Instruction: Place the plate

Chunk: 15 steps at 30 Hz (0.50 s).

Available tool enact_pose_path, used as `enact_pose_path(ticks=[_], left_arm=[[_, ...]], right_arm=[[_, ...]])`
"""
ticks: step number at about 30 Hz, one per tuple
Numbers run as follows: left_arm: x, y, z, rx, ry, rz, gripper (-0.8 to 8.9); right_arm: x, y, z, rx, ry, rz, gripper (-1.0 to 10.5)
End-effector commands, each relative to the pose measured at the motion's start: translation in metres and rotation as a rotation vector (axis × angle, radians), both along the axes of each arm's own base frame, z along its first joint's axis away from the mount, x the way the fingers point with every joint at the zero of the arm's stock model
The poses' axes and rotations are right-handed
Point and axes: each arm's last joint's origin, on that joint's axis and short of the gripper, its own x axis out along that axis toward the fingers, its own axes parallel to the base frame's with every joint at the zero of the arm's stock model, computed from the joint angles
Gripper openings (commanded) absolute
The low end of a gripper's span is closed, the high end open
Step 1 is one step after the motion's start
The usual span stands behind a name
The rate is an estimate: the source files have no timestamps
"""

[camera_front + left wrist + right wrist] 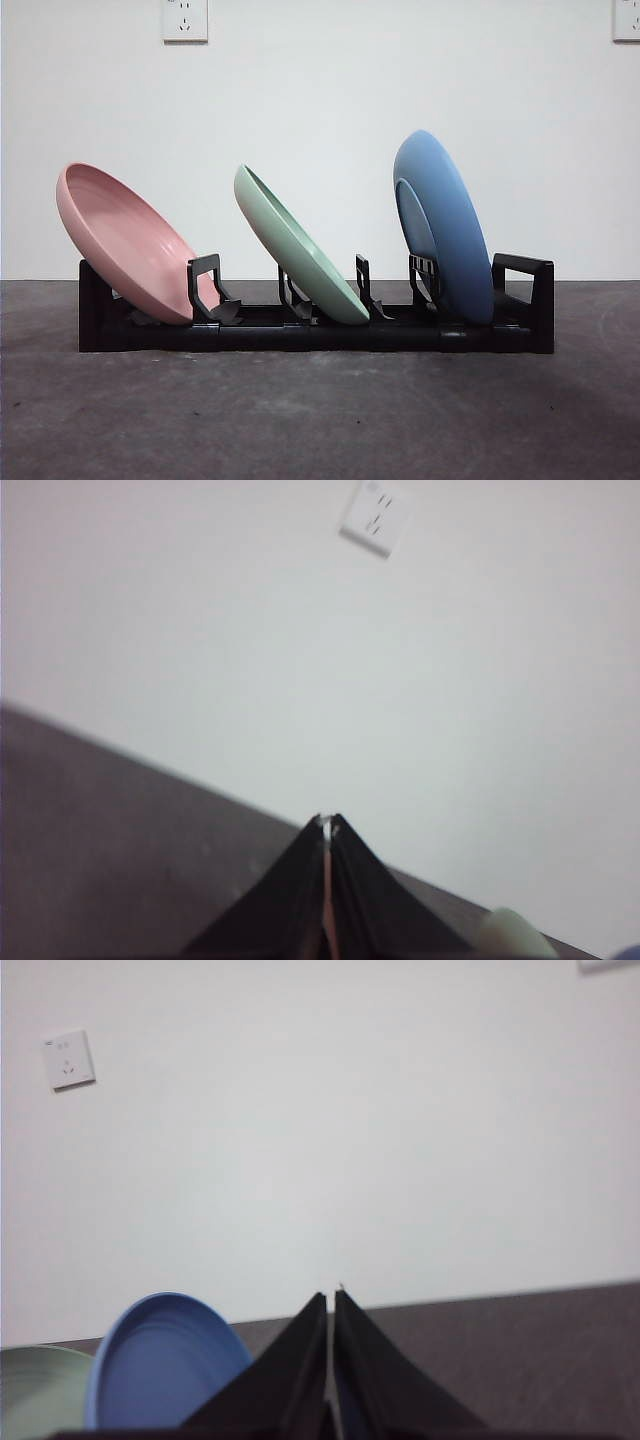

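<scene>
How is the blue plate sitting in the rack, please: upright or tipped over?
Nearly upright: the blue plate stands on its edge in the black rack, leaning only slightly, steeper than the green plate and pink plate.

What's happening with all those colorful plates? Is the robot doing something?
Right now nothing is touching the plates. A pink plate, a green plate and a blue plate all lean in a black rack on the table. The left tool and the right tool are both closed, hold nothing, and hang away from the rack.
</scene>
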Motion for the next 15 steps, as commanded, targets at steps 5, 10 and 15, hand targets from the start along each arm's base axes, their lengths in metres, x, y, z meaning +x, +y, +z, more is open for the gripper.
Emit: enact_pose_path(ticks=[5,10,15], left_arm=[[-0.019,-0.003,0.065,0.011,0.110,-0.098,0.11],[-0.023,-0.005,0.103,0.090,0.268,-0.176,0.11],[-0.014,-0.008,0.127,0.081,0.464,-0.290,0.11]], right_arm=[[-0.015,0.000,0.055,0.049,0.083,0.063,0.1],[-0.019,0.002,0.093,0.028,0.234,0.132,0.1],[-0.013,0.004,0.121,0.022,0.494,0.191,0.1]])
